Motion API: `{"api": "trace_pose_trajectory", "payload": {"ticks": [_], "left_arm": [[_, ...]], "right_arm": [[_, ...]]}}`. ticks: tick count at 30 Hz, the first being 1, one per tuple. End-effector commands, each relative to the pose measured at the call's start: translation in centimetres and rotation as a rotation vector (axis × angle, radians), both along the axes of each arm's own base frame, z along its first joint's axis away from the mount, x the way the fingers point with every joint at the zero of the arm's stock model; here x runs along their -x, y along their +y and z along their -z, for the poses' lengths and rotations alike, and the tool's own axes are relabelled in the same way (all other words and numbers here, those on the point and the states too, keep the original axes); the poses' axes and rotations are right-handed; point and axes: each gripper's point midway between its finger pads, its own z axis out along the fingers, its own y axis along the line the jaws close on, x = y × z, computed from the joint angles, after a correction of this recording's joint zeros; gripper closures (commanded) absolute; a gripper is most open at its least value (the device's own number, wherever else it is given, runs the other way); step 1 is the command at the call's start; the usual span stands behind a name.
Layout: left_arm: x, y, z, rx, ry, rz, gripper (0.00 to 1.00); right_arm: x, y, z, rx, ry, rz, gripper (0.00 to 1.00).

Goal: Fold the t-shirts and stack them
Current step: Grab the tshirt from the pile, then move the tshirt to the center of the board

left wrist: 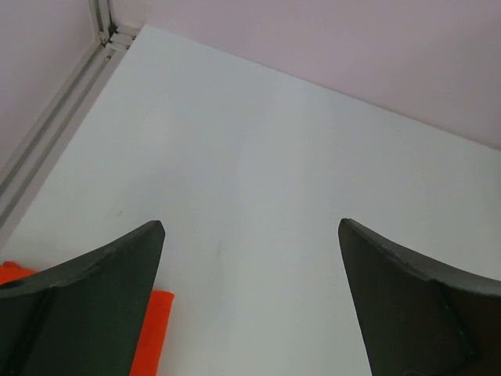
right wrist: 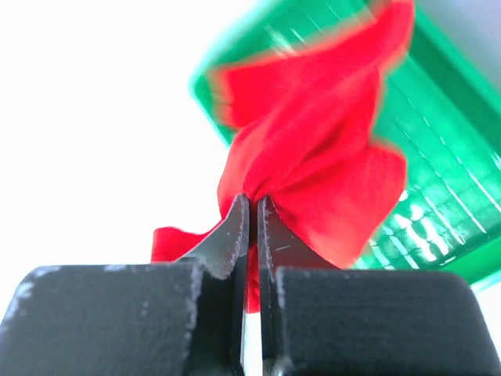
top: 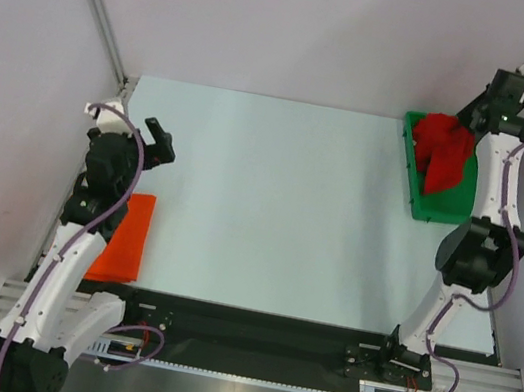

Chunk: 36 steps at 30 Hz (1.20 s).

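Note:
A bright red t-shirt (top: 443, 149) hangs bunched over the green tray (top: 423, 206) at the far right. My right gripper (right wrist: 253, 200) is shut on a fold of the red t-shirt (right wrist: 321, 149), and the cloth droops below the fingers above the tray (right wrist: 438, 117). In the top view that gripper (top: 469, 126) sits at the tray's far end. The orange t-shirt (top: 125, 238) lies as a neat rectangle at the near left. My left gripper (top: 159, 145) hovers beyond it, open and holding nothing. In the left wrist view, the orange t-shirt's edge (left wrist: 150, 337) peeks beside the left finger.
Grey walls and a metal corner post (top: 102, 10) close in the table at the back left. A rail (left wrist: 47, 133) runs along the table's left edge. The arms' bases and a black strip line the near edge.

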Motion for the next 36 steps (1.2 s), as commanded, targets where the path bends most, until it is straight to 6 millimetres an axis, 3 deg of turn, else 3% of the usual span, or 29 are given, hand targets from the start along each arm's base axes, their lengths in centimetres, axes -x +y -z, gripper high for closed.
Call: {"api": "trace_pose_trajectory", "payload": {"ticks": [1,2,3,4,6,7,9,10,11,13,14,15,16,17,18,20,21,23,24,25,26,29,30,32,33,34,35,36], "left_arm": [[0.4,-1.5,-0.8,0.125,0.135,0.032,0.00],[1.1,-2.0,0.3,0.155,0.212,0.041,0.00],[0.5,-2.9,0.1,0.178,0.236,0.077,0.00],[0.6,-4.5,0.3,0.215,0.258,0.158,0.00],[0.4,-5.8,1.0,0.309,0.293,0.183,0.00],[0.5,-6.2,1.1,0.337,0.299,0.192,0.00],[0.5,-6.6,0.8,0.361,0.288,0.204,0.00],[0.5,-6.5,0.4,0.359,0.277,0.204,0.00],[0.4,-6.0,-0.5,0.340,0.248,0.186,0.00],[0.6,-5.3,-1.8,0.295,0.210,0.172,0.00],[0.9,-5.0,-2.8,0.280,0.178,0.168,0.00],[1.3,-4.8,-3.5,0.268,0.156,0.169,0.00],[1.6,-4.8,-3.7,0.267,0.144,0.171,0.00],[2.4,-4.7,-4.4,0.274,0.115,0.173,0.00],[2.7,-4.1,-3.7,0.286,0.116,0.130,0.00],[3.6,-4.3,-4.5,0.293,0.049,0.157,0.00],[3.9,-5.3,-3.3,0.280,0.062,0.228,0.00],[4.0,-6.8,-3.6,0.264,0.037,0.328,0.00],[3.8,-7.3,-3.0,0.264,0.058,0.356,0.00],[4.0,-8.6,-2.7,0.279,0.085,0.426,0.00],[4.0,-9.3,-2.2,0.287,0.110,0.464,0.00],[3.7,-12.7,0.4,0.286,0.216,0.564,0.02],[3.5,-13.9,1.7,0.277,0.266,0.587,0.03],[4.2,-17.4,3.2,0.255,0.332,0.679,0.06],[4.0,-18.8,5.4,0.246,0.414,0.704,0.09],[4.8,-21.2,5.9,0.224,0.440,0.780,0.10],[4.7,-22.7,5.6,0.183,0.430,0.832,0.11],[4.5,-23.8,6.3,0.151,0.449,0.852,0.11]], "right_arm": [[5.0,5.1,-15.0,0.057,-0.232,-0.076,1.00],[6.4,5.9,-15.4,0.058,-0.207,-0.078,1.00],[7.0,8.6,-16.1,0.055,-0.213,-0.133,1.00],[8.6,9.9,-18.0,0.057,-0.247,-0.156,1.00],[10.6,15.0,-18.8,0.064,-0.243,-0.269,1.00],[12.7,16.6,-20.7,0.073,-0.281,-0.304,1.00],[15.1,19.9,-21.0,0.100,-0.283,-0.409,1.00],[18.3,23.4,-22.8,0.088,-0.338,-0.524,1.00],[19.5,24.7,-21.2,0.090,-0.307,-0.571,1.00],[22.9,28.1,-20.3,0.051,-0.313,-0.707,1.00],[25.7,28.9,-21.7,-0.005,-0.384,-0.784,1.00],[26.5,29.9,-18.7,-0.032,-0.324,-0.827,1.00],[27.6,30.5,-17.7,-0.088,-0.309,-0.860,1.00],[29.4,32.5,-17.3,-0.158,-0.314,-0.995,1.00],[30.7,33.7,-14.3,-0.202,-0.243,-1.078,1.00],[35.3,37.5,-11.8,-0.297,-0.118,-1.357,0.98],[35.8,38.9,-9.6,-0.280,-0.023,-1.414,0.93],[37.6,39.9,-8.1,-0.212,0.060,-1.505,0.76],[37.5,40.2,-7.2,-0.211,0.095,-1.517,0.63],[37.6,40.0,-6.4,-0.209,0.132,-1.517,0.38],[36.7,39.4,-5.7,-0.204,0.150,-1.487,0.30],[34.3,37.0,-2.3,-0.211,0.278,-1.334,0.24],[32.3,34.9,-1.0,-0.228,0.315,-1.205,0.23],[30.2,31.4,2.5,-0.213,0.390,-1.024,0.23],[28.3,28.2,3.6,-0.232,0.400,-0.875,0.24],[27.1,27.0,4.1,-0.230,0.371,-0.827,0.26],[26.9,25.6,6.2,-0.250,0.405,-0.771,0.27],[26.3,24.7,6.9,-0.261,0.404,-0.730,0.29]]}}
